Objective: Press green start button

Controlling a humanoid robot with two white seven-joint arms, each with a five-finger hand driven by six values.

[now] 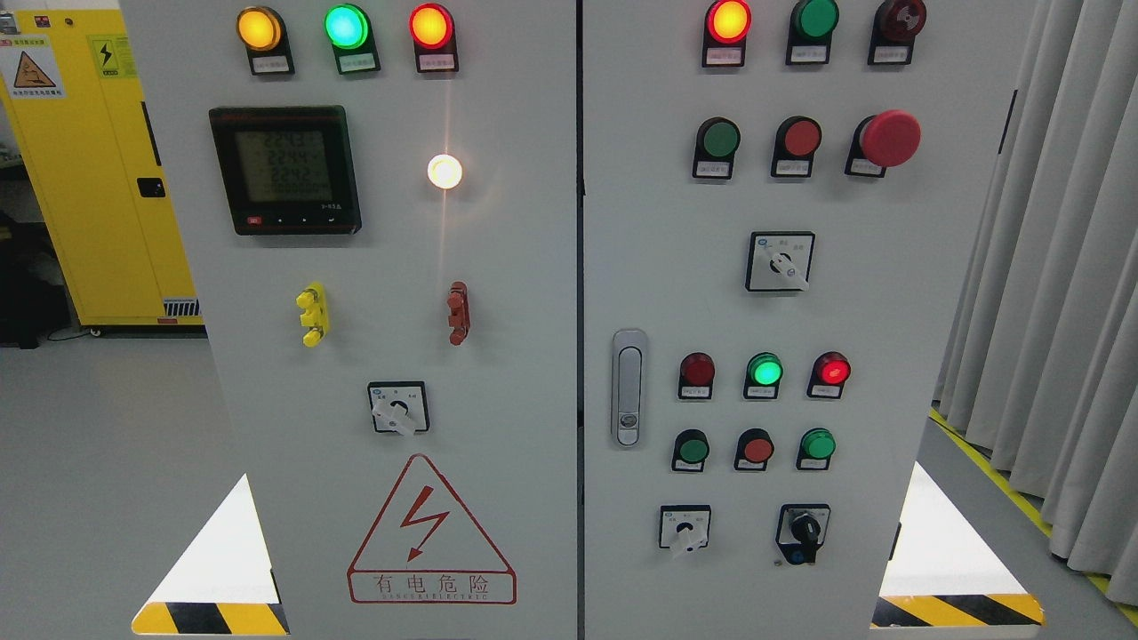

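Cabinet (498, 551) fills the frame, no hand in view so finger state unknown; green buttons (691, 450) at lower right unpressed, task not begun.

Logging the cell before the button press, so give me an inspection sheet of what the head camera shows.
Surface: grey cabinet doors, upright, closed; handle on right door.
Job's things: green push buttons at and; which is start, labels unreadable.
Clutter: nothing seen.
Hands: neither in view.
Cables: nothing seen.
Surroundings: yellow cabinet left, grey curtain right, hazard striping at the base.
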